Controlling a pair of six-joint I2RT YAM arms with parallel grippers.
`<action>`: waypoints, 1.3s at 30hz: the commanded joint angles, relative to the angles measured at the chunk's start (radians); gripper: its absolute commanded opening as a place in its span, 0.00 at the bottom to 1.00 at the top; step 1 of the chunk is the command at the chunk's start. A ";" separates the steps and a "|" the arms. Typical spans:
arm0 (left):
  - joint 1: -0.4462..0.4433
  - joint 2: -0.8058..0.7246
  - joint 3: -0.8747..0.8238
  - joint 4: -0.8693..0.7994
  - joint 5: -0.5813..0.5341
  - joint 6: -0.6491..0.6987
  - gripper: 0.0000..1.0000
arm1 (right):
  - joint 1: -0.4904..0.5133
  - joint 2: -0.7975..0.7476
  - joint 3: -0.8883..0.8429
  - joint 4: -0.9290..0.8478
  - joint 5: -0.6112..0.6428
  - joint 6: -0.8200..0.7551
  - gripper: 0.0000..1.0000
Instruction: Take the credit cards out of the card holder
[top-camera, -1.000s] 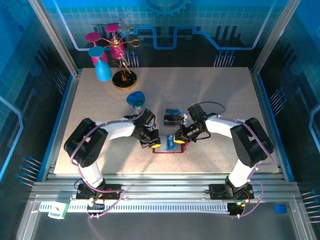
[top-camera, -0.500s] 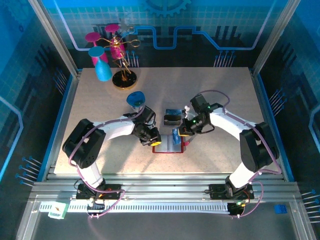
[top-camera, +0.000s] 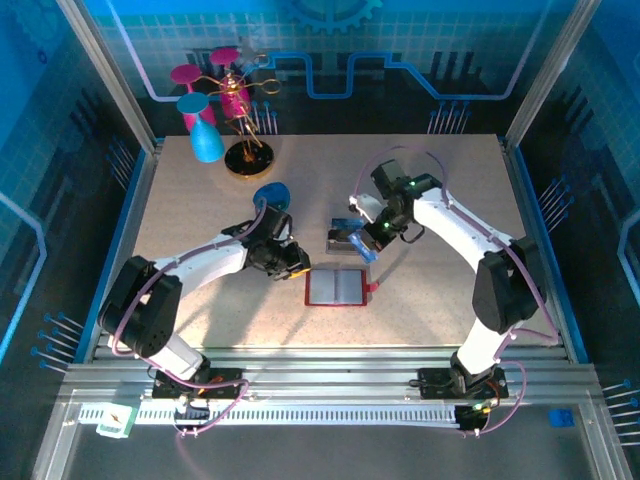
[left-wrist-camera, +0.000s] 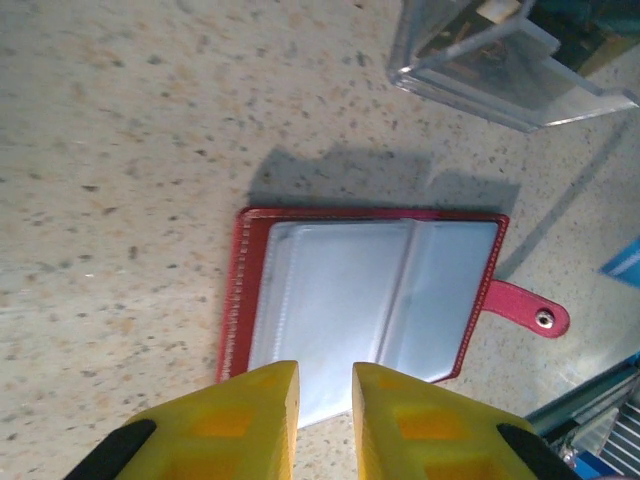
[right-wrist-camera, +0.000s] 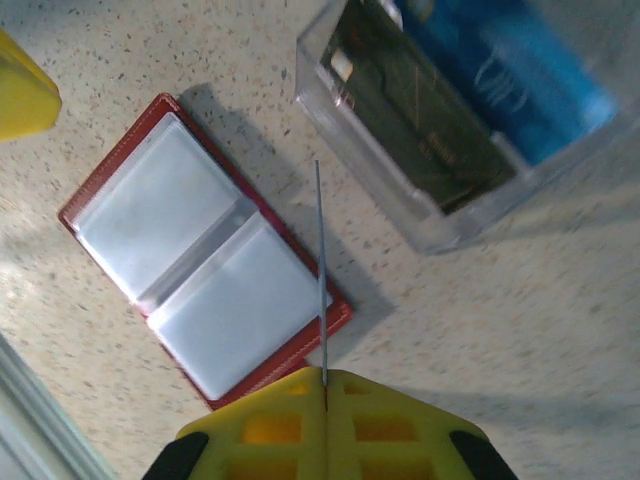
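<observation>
While R fingers (right-wrist-camera: 300, 390) clamp one card (right-wrist-camera: 320, 260), L fingers (left-wrist-camera: 275, 405) gape slightly over holder (left-wrist-camera: 340, 290).

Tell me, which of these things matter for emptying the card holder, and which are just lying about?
Job: red card holder; credit card in right pincer; dark card, blue card in clear tray.
Lying about: blue cup; gold stand with pink pieces; blue round piece.
</observation>
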 joint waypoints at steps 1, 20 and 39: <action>0.024 -0.044 -0.031 0.005 -0.021 -0.008 0.22 | 0.011 0.044 0.108 -0.077 0.079 -0.219 0.00; 0.103 -0.062 -0.048 0.002 0.003 -0.011 0.22 | 0.052 0.468 0.741 -0.399 0.207 -0.576 0.00; 0.120 -0.011 -0.017 0.003 0.031 -0.012 0.22 | 0.078 0.690 0.947 -0.516 0.202 -0.619 0.03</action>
